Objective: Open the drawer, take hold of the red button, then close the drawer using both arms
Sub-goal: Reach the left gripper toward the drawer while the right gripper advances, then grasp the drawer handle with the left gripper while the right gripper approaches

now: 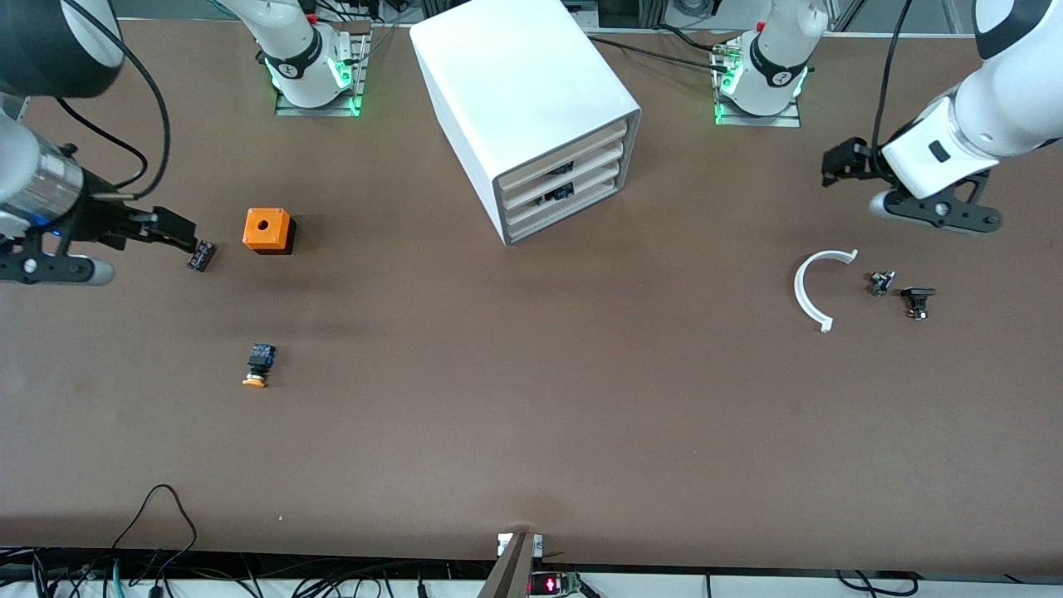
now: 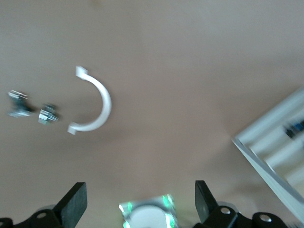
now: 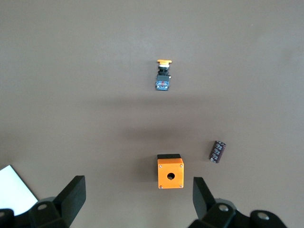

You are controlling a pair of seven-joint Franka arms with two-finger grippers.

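Observation:
The white cabinet [image 1: 531, 91] stands at the robots' side of the table, midway between the arms. Its three beige drawer fronts are all shut, and the middle drawer [image 1: 565, 184] is among them. The red-capped button is out of view. My left gripper [image 1: 840, 162] is open and empty, up in the air over bare table toward the left arm's end. In the left wrist view [image 2: 137, 206] it is open, with the cabinet [image 2: 280, 152] off to one side. My right gripper [image 1: 178, 232] is open and empty toward the right arm's end, open in its own view [image 3: 137, 199] too.
An orange box with a hole [image 1: 267, 230] [image 3: 170, 173], a dark capacitor [image 1: 201, 255] [image 3: 217, 152] and an orange-yellow-capped button [image 1: 259, 365] [image 3: 162, 78] lie near my right gripper. A white arc [image 1: 814, 286] [image 2: 95, 107] and two small metal parts [image 1: 880, 282] [image 1: 918, 301] lie below my left gripper.

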